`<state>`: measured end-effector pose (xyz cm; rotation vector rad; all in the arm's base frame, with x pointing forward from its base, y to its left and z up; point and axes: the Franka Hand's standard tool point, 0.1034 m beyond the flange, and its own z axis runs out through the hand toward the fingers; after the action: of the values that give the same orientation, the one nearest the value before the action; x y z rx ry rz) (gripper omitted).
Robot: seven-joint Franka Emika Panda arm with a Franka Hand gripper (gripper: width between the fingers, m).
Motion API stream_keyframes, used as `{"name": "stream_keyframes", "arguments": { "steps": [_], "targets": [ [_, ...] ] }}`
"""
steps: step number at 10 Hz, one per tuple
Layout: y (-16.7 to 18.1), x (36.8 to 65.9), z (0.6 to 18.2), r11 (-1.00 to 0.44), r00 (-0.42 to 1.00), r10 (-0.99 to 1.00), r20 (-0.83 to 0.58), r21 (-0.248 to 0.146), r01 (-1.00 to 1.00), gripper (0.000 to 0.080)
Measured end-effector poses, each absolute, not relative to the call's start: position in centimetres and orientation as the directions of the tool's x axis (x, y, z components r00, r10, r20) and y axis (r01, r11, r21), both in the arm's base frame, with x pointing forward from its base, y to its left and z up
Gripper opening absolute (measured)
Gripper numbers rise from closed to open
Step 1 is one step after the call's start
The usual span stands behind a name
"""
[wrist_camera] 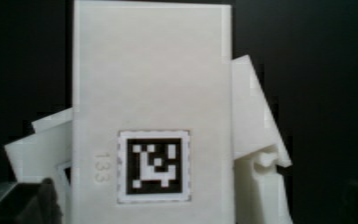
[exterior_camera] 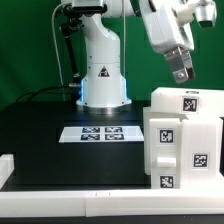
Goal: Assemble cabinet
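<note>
The cabinet (exterior_camera: 182,140) is a large white box with several black-and-white tags, standing at the exterior view's right on the black table. My gripper (exterior_camera: 181,72) hangs just above its top back edge, tilted, touching nothing. In the wrist view a tall white panel of the cabinet (wrist_camera: 149,90) with one tag stands in the middle of the picture. A dark fingertip (wrist_camera: 23,203) shows at the edge and nothing lies between the jaws, which stand apart. The gripper is open and empty.
The marker board (exterior_camera: 100,132) lies flat in front of the robot's white base (exterior_camera: 103,75). A low white ledge (exterior_camera: 70,203) runs along the table's front. A small white piece (exterior_camera: 5,170) sits at the exterior view's left edge.
</note>
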<state>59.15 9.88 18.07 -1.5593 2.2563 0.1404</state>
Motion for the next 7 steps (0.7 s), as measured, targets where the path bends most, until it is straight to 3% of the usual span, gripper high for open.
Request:
{"name": "stream_keyframes", "arguments": {
  "steps": [2,5,7],
  "targets": [
    [9.78,59.04,17.94,0.258,-0.186,-0.917,-0.352,-0.172,-0.951,0.0797],
    [9.44,59.2,17.85,-0.17,0.246,-0.928,-0.281,-0.27,-0.948,0.0797],
    [9.72,59.51,17.76,-0.407,0.48,-0.839,-0.256,-0.293,-0.866,0.0797]
  ]
}}
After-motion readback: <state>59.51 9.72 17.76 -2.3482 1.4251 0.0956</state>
